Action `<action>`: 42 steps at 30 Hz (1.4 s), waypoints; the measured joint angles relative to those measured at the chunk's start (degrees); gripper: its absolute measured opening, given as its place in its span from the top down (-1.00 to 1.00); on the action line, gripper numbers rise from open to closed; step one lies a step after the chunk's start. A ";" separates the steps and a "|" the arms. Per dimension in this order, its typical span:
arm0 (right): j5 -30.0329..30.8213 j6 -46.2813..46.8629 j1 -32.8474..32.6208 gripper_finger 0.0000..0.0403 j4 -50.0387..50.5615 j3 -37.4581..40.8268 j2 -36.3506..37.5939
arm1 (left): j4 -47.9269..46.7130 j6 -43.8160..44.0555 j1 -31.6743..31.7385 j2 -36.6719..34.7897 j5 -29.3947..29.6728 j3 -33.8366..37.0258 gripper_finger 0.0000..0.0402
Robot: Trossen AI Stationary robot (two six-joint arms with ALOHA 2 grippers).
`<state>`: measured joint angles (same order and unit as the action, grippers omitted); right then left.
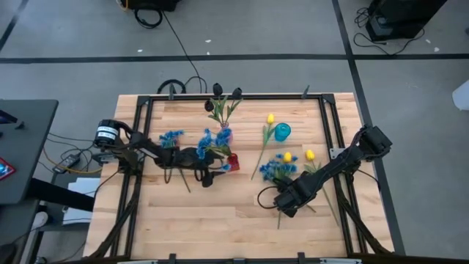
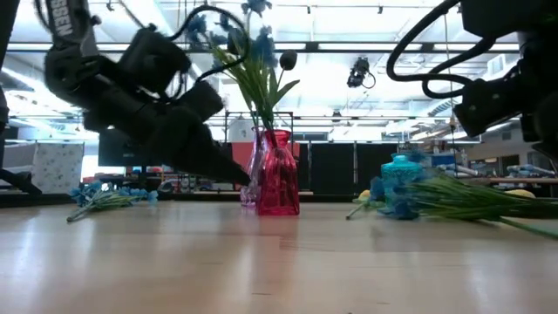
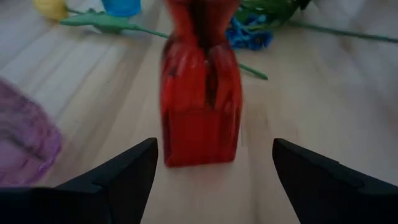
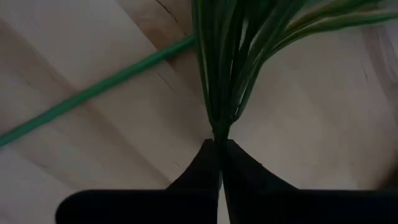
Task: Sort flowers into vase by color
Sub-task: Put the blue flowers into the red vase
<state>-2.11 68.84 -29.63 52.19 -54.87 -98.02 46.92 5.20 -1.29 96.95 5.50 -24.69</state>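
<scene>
The red vase (image 3: 200, 87), a squarish translucent glass piece with a narrow neck, stands near the middle of the wooden table (image 1: 220, 227) and holds green stems topped with blue blossoms (image 1: 217, 138). Just beside it on the left gripper's side sits a pale purple glass vase (image 3: 25, 140). The left gripper (image 3: 214, 168) is low at the table, pointing at the red vase, its two dark fingers spread wide with nothing between them; its arm reaches in nearly flat from the table's left edge. Behind the left gripper, away from the red vase, lies one more bunch of blue blossoms (image 1: 171, 137). Beyond the red vase toward the table's far edge are three dark tulips (image 1: 218, 89). To the red vase's right stand a teal vase (image 1: 282, 132) and three yellow tulips (image 1: 270, 118), with another blue bunch (image 1: 277, 168) lying among them. The right gripper (image 4: 219, 149) is pinched tight on that bunch's thin green stems (image 4: 230, 68), its arm slanting in from the right edge.
</scene>
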 joint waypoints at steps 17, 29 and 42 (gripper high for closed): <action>8.05 0.91 0.61 0.87 3.22 0.02 15.85 | 26.00 1.48 -5.47 0.02 1.03 12.77 -0.61; 43.58 -23.12 0.25 0.81 -18.81 0.02 23.91 | 33.76 5.54 -8.67 0.13 6.71 14.67 -0.61; 39.98 -59.74 10.69 0.81 -58.55 0.02 11.51 | 24.32 1.47 -9.65 0.20 14.79 8.18 -0.61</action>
<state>37.87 9.10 -18.94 -6.36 -54.85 -86.51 71.24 6.67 -10.94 97.14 20.29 -16.51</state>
